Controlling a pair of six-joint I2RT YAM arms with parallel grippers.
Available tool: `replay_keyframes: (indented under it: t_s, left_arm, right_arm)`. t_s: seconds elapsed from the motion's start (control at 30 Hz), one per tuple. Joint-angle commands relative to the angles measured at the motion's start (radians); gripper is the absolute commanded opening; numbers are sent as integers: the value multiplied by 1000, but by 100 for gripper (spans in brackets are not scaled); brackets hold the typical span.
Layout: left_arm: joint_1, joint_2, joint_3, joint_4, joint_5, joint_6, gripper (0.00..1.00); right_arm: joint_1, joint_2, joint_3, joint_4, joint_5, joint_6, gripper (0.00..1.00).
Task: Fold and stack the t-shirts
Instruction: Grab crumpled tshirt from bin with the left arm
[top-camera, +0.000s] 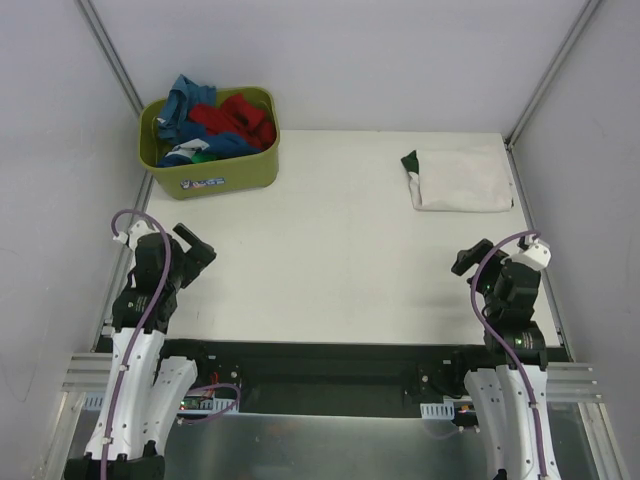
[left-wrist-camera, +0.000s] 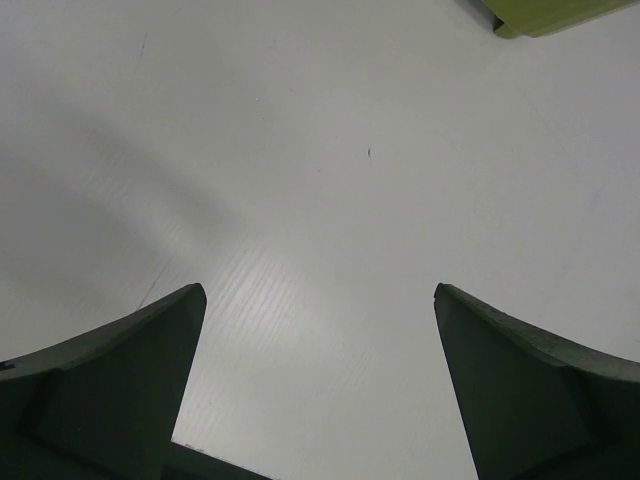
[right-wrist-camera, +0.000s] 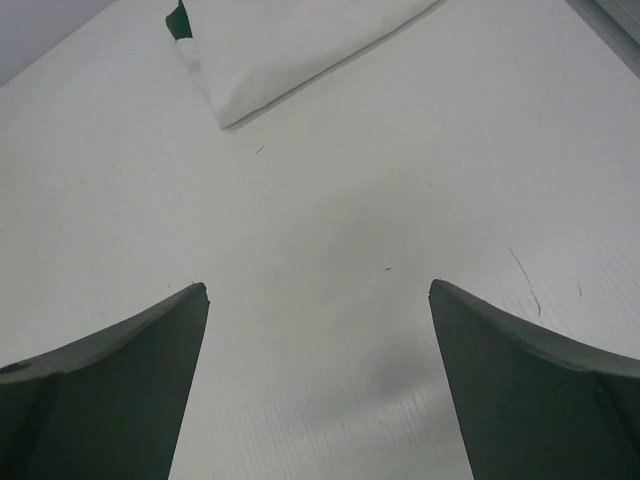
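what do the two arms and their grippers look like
They match. The left arm and right arm have white lower shells with black joints above. A purple cable loops along each arm, ending near a small white plug. The left gripper and right gripper are black, with dark, wedge-shaped fingers. Small white markings show on the black joints.

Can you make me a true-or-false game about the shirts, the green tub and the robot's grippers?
1. The tub holds crumpled t-shirts. True.
2. The folded white t-shirt lies inside the tub. False: it lies on the table, at the far right.
3. The left gripper and right gripper are open and empty. True.
4. A red t-shirt is spread out mid-table. False: the red t-shirt is in the tub.
5. Some dark green cloth peeks out at the white t-shirt's corner. True.
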Motion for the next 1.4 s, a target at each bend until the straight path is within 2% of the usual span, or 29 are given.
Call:
replay_keyframes:
  t_s: [0.0,0.03,0.17,0.27,0.47,0.6,0.7,0.8,0.9,1.03,1.17,1.2,1.37]
  left_arm:
    - [2,52,55,-3,-13,-31,99]
    - [0,87,67,0,-30,-39,99]
    - [2,231,183,24,-80,-34,99]
    - [2,381,324,38,-163,-10,99]
    - [2,723,691,58,-172,102,99]
    - [8,949,947,60,-260,151,99]
    - [12,1088,1097,58,-238,193,99]
    - [12,1193,1205,58,-157,216,99]
    - [12,1245,1242,58,-102,190,99]
    - [12,1296,1222,58,-145,151,99]
    - [12,1372,1225,58,-178,139,97]
    - [12,1409,1234,58,-180,139,91]
    - [12,1469,1303,60,-177,112,74]
  right_arm:
    - [5,-1,49,32,-81,-51,97]
    - [5,5,47,46,-133,-72,97]
    - [5,59,82,-4,-76,-51,97]
    - [5,105,99,-21,-113,-48,97]
    - [5,122,96,-15,-154,-61,97]
    - [5,102,92,-9,-162,-71,97]
    - [5,110,98,-9,-168,-74,97]
    - [5,122,98,-9,-170,-75,97]
    - [5,145,99,-6,-179,-80,97]
    - [5,174,115,-15,-179,-87,97]
    - [5,173,103,14,-262,-92,97]
    - [5,167,98,22,-274,-92,97]
    - [5,105,80,34,-260,-95,97]
